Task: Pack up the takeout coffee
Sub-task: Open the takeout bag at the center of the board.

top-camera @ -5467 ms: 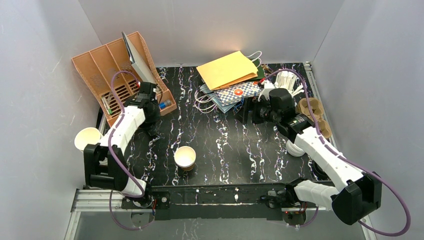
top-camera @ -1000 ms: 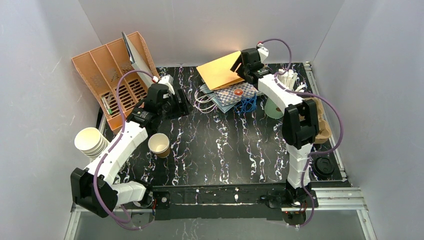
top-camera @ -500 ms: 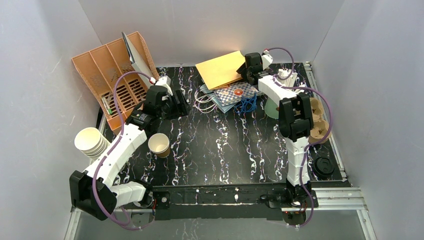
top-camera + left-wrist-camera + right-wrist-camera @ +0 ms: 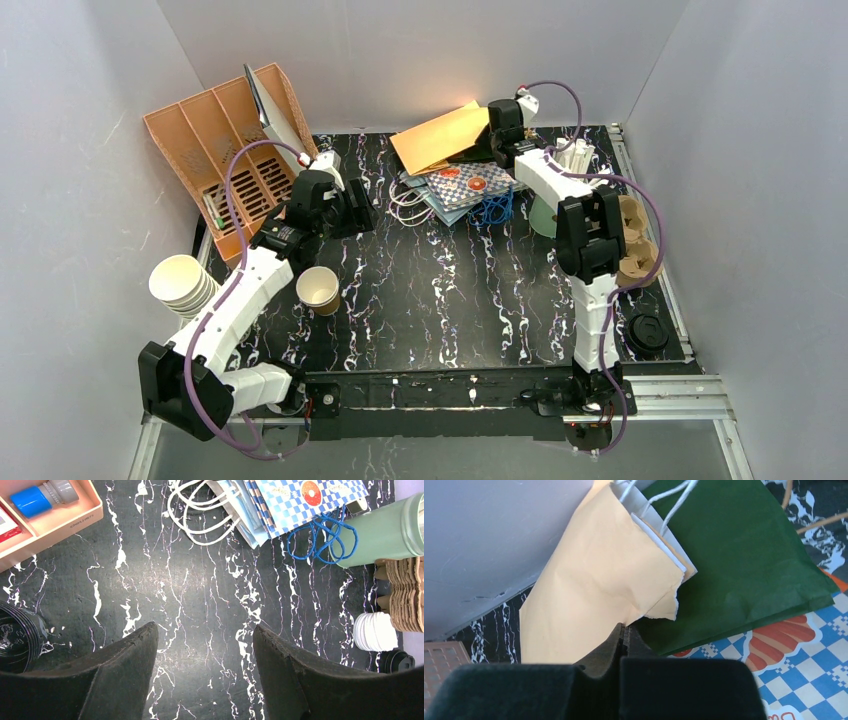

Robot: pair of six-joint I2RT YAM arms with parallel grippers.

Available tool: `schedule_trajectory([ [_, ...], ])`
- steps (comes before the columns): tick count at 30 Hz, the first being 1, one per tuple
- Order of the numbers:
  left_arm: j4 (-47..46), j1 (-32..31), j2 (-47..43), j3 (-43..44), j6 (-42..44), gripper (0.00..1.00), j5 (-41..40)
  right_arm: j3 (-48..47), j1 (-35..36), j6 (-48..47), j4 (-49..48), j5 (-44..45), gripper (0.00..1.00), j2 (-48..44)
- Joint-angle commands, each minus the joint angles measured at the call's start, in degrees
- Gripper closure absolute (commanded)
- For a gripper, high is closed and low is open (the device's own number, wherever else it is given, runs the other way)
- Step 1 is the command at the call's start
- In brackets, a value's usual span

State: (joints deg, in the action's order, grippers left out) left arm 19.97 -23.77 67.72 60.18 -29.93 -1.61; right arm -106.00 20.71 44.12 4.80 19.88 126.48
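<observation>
We have barely begun: our right gripper is pinched shut on the yellow paper bag, our left gripper gapes empty, and the brown cup stands unlidded and unpacked

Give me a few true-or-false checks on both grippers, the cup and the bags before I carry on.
1. The right gripper has its jaws shut on an edge of the tan paper bag. True.
2. The left gripper is holding the brown paper cup. False: its jaws are open with nothing between them, over the table; the cup stands on the table beside that arm.
3. The brown paper cup has a lid on it. False: it is open at the top and its white inside shows.
4. The tan paper bag overlaps the green bag and lies on top of it. True.
</observation>
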Motion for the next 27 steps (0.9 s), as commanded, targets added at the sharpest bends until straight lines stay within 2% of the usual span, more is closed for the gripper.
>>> schedule_trajectory([
  [1, 1.10, -0.22, -1.28, 1.88, 1.01, 0.32, -0.98, -3.59, 2.88, -11.93, -6.41, -1.56, 0.99, -6.49],
  [5, 1.21, -0.22, -2.44, 1.23, 1.64, 0.32, -0.68, -1.40, 6.24, -20.43, -8.71, -6.95, 0.99, -12.08],
  [9, 2.54, -0.22, -4.86, 1.16, 2.71, 0.32, -1.44, 4.90, 8.79, -23.22, -8.55, -16.86, 0.99, -20.65],
  [15, 5.48, -0.22, -8.68, 2.06, 4.70, 0.29, -1.05, 18.43, 12.42, -24.80, -1.55, -26.55, 0.99, -35.68],
  [18, 5.05, -0.22, -9.91, 1.15, 5.67, 0.25, 3.22, 27.02, 13.21, -27.10, 1.08, -32.71, 0.99, -43.83],
  [23, 4.42, -0.22, -9.58, -0.30, 4.53, 0.24, 10.81, 39.49, 14.30, -30.84, 7.70, -32.33, 0.99, -55.31],
  [27, -0.13, -0.22, -11.08, -1.93, 3.47, 0.23, 17.96, 46.58, 14.31, -31.42, 11.23, -30.31, 0.99, -59.83],
])
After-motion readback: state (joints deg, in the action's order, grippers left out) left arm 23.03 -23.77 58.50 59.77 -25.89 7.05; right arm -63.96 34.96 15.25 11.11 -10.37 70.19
